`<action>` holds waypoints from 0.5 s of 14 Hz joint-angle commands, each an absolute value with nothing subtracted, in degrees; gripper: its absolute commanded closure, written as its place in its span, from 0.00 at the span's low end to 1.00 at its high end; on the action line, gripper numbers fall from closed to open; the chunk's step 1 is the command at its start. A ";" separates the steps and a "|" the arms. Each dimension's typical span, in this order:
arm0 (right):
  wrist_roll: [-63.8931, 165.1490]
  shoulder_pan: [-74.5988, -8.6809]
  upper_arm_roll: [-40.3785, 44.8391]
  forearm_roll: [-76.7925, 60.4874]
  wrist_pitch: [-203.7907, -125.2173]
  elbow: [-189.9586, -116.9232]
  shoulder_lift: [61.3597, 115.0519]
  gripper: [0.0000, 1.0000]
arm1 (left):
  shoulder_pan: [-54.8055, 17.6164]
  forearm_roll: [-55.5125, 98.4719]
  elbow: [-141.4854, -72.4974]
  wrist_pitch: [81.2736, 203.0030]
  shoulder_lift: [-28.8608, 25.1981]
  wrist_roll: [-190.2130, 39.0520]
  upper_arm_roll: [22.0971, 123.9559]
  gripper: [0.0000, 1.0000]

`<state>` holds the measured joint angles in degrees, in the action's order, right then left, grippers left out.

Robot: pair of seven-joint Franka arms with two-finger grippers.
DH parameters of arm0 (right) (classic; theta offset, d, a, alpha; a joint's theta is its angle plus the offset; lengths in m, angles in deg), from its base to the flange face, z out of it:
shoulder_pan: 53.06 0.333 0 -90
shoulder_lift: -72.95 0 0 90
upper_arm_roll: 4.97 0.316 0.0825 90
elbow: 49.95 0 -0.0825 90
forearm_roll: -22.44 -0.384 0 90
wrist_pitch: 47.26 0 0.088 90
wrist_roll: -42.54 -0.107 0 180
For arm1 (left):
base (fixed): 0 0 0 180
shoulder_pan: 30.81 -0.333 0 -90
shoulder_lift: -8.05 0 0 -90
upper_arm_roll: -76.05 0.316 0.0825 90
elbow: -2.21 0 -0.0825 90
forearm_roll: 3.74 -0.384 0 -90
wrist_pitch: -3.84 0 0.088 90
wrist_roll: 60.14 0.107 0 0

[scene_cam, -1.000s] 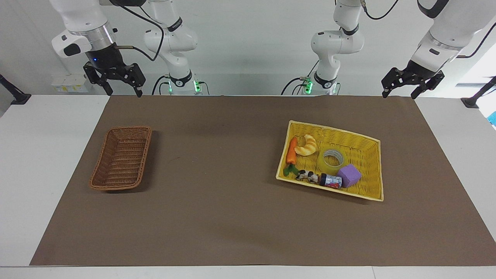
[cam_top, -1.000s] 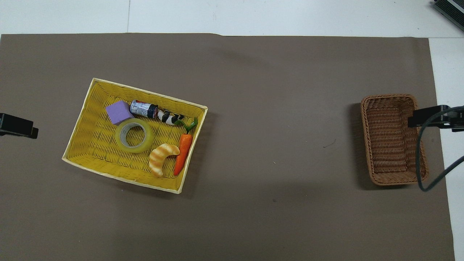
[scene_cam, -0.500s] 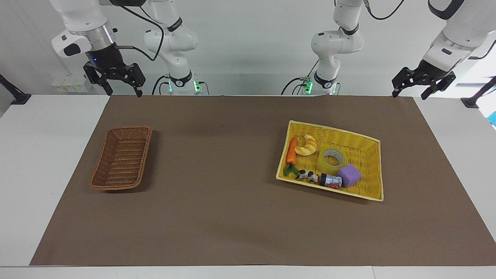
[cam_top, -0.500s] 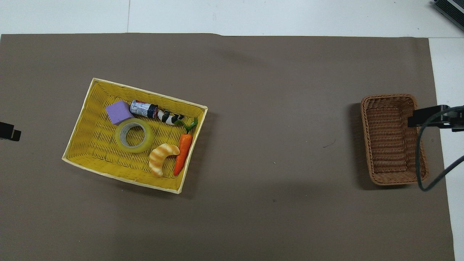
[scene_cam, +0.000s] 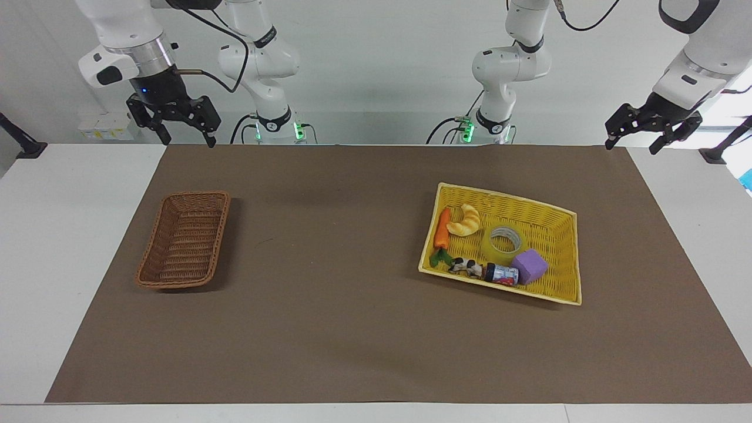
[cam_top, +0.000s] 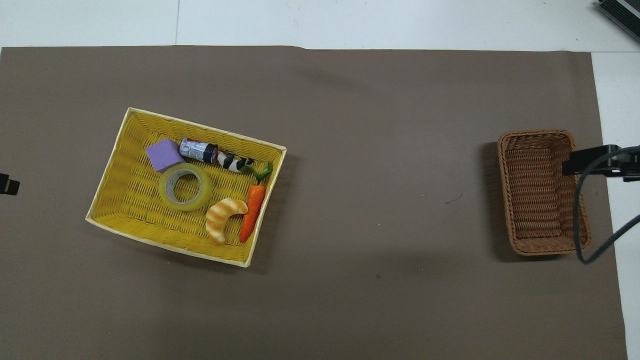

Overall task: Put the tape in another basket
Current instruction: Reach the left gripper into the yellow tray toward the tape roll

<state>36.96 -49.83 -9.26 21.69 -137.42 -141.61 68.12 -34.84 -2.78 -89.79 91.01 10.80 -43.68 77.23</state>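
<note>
The yellow translucent tape (scene_cam: 504, 244) lies flat in the bright yellow basket (scene_cam: 561, 232), beside a purple cube (scene_cam: 529, 266); it also shows in the overhead view (cam_top: 185, 187). The dark brown wicker basket (scene_cam: 183, 239) stands empty toward the right arm's end of the table, also in the overhead view (cam_top: 542, 191). My left gripper (scene_cam: 653, 130) is open and empty, high over the mat's corner at the left arm's end. My right gripper (scene_cam: 176, 124) is open and empty, high over the mat's edge near the brown basket.
The yellow basket (cam_top: 107, 187) also holds a carrot (scene_cam: 440, 230), a croissant (scene_cam: 466, 220), a small can (scene_cam: 501, 274) and a black-and-white toy (scene_cam: 465, 266). A brown mat (scene_cam: 352, 294) covers the table. A cable (cam_top: 582, 220) hangs over the brown basket's edge in the overhead view.
My left gripper has moved outward toward the left arm's end of the table, almost leaving the overhead view. The right arm and all objects have not moved.
</note>
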 commanded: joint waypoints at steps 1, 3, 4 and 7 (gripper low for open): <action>38.06 -50.52 -8.84 21.91 -136.91 -141.80 67.77 0.00 | -32.23 -3.48 -96.04 96.20 12.45 -43.35 76.67 0.00; 38.06 -50.52 -8.84 21.82 -136.91 -141.80 67.77 0.00 | -29.59 -2.87 -99.73 100.41 12.01 -43.70 76.67 0.00; 38.06 -50.52 -8.84 21.91 -136.91 -141.80 67.77 0.00 | -27.75 -2.78 -101.75 102.96 12.01 -44.14 76.67 0.00; 38.06 -50.52 -8.84 21.91 -136.91 -141.80 67.77 0.00 | -23.62 -2.78 -106.06 108.16 11.66 -48.96 76.67 0.00</action>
